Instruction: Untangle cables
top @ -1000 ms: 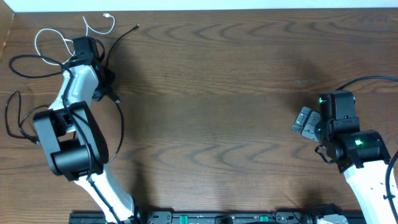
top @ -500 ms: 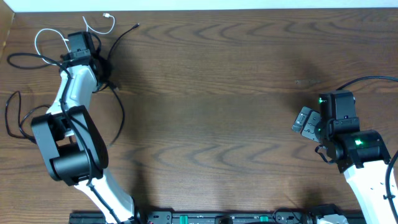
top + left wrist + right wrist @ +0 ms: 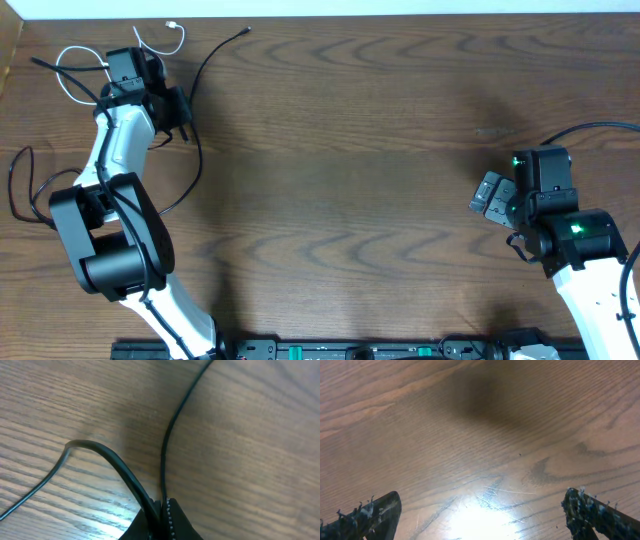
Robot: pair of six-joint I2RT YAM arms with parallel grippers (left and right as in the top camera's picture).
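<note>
My left gripper [image 3: 180, 118] is at the table's far left corner, shut on a black cable [image 3: 167, 445]. In the left wrist view two black strands run into the closed jaws [image 3: 162, 510]: a thin one from the top and a thicker one [image 3: 107, 457] curving in from the left. From overhead, the long black cable [image 3: 196, 140] runs from its plug [image 3: 248, 30] past the gripper and down along the arm. A white cable [image 3: 72, 49] loops behind the wrist. My right gripper [image 3: 490, 195] [image 3: 480, 515] hovers open over bare wood at the right.
Another thin black cord [image 3: 12, 190] loops near the table's left edge beside the left forearm. The table's far edge [image 3: 400, 14] lies just beyond the cables. The right arm's thick wire [image 3: 600, 125] arcs off to the right.
My left gripper has shut on the black cable and shifted slightly toward the far edge. The cable's free plug end swung right and farther back. The right arm has not moved.
</note>
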